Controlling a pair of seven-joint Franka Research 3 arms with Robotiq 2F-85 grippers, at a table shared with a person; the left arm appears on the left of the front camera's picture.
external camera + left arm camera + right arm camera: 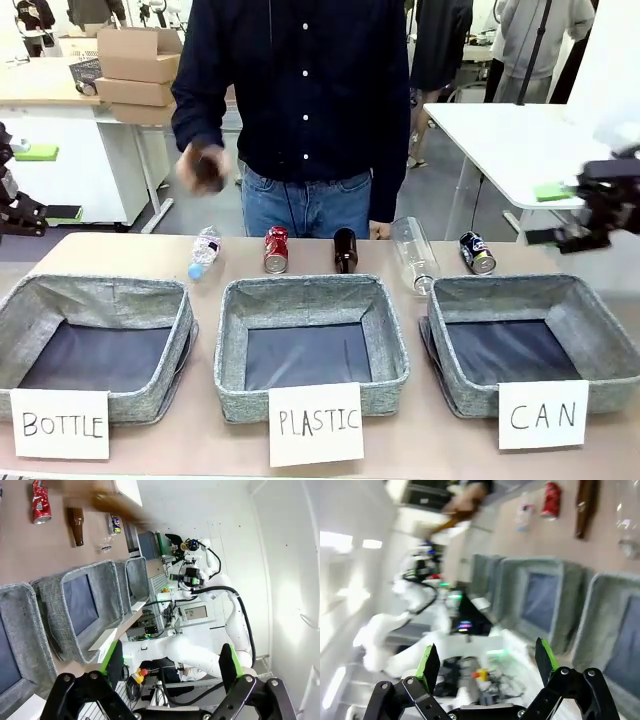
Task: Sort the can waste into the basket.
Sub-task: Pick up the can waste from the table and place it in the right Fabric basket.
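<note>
Green-padded, the left jaws stand wide apart and empty. On the tabletop [120,255], the red dented can [276,249] rests behind the basket signed PLASTIC [300,290], just left of a brown glass bottle [345,250]. Farther right, the dark can with a blue logo [477,253] lies just behind the basket signed CAN [510,288], outside it. The right jaws gape too, gripping nothing.

Bright, even light; right wrist view smeared with blur.
</note>
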